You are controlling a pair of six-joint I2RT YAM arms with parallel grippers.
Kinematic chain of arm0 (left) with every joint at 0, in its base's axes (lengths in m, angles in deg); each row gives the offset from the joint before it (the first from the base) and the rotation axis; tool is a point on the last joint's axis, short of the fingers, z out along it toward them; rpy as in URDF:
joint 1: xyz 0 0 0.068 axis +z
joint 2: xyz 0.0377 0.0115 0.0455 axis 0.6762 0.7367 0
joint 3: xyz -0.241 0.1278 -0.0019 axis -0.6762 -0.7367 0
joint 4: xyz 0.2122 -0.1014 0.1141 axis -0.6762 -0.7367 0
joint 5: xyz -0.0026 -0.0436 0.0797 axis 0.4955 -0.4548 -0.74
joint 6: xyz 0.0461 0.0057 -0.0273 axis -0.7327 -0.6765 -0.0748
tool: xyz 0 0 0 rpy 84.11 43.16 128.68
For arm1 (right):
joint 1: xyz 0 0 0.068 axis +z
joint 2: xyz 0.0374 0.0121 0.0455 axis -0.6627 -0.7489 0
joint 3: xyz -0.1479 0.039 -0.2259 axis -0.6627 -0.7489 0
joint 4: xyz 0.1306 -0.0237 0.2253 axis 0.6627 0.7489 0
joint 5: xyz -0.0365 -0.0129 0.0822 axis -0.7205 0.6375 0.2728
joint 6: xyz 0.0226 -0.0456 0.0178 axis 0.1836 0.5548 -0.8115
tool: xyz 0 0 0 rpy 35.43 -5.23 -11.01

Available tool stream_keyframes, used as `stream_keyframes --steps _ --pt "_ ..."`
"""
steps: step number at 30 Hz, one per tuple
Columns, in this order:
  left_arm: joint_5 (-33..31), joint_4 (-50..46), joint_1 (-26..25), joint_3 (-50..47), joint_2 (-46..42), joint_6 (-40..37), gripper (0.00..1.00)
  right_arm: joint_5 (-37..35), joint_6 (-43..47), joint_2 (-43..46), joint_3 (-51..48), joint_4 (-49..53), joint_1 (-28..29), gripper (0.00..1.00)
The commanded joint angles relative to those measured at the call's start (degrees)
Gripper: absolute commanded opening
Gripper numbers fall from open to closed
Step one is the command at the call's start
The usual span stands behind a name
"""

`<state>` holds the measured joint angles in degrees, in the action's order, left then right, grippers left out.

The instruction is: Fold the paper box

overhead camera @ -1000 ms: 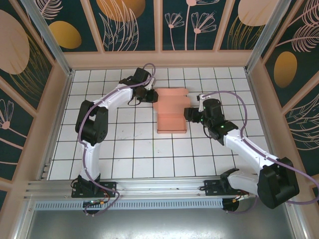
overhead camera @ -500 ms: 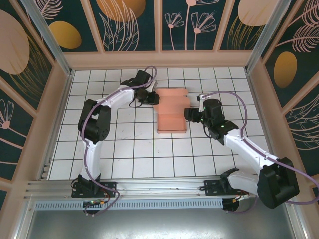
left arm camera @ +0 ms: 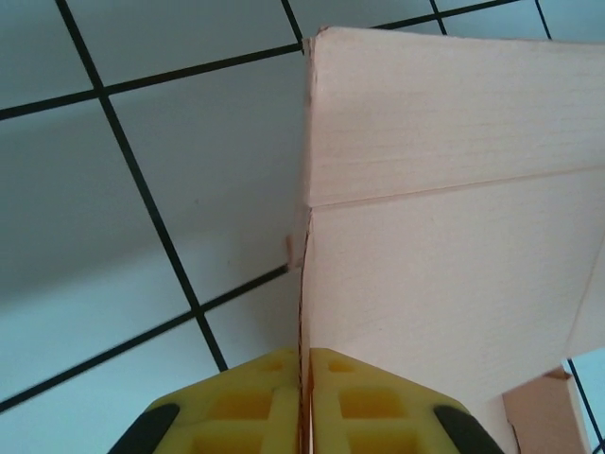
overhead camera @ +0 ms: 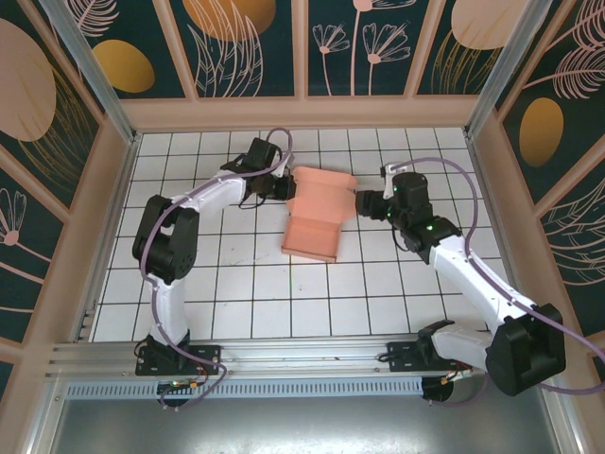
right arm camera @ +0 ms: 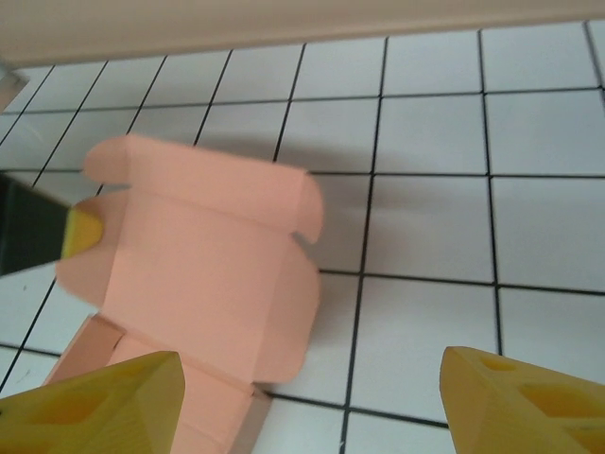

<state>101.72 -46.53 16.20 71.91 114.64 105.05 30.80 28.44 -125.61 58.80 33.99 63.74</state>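
your left jaws pinch the paper box [overhead camera: 315, 216] by its left edge on the counter [overhead camera: 236, 274] — right jaws gape wide just beside it. hold firm, raise slowly — let the crease fold clean.

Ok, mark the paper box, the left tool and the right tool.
paper box [overhead camera: 317, 216]: top view, middle of its pink card.
left tool [left arm camera: 304, 378]: left wrist view, between its yellow fingertips, pinching the card's edge.
right tool [overhead camera: 362, 203]: top view, between its open fingertips.
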Motion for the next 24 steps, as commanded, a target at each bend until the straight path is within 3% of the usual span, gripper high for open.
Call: stream_keyframes --steps 1,15,24 --pt "-1.2 7.5 0.2 -3.5 -4.2 -1.6 0.05 3.1 2.9 -2.5 4.5 3.2 -2.5 0.72" --pt "-1.7 28.6 0.2 -25.5 -19.2 -3.9 0.01 20.1 14.8 -16.3 19.7 18.2 -3.8 0.73" --pt "-0.2 39.7 0.2 -36.6 -24.6 -9.9 0.00 25.1 25.0 -23.4 26.3 25.5 -3.7 0.73"
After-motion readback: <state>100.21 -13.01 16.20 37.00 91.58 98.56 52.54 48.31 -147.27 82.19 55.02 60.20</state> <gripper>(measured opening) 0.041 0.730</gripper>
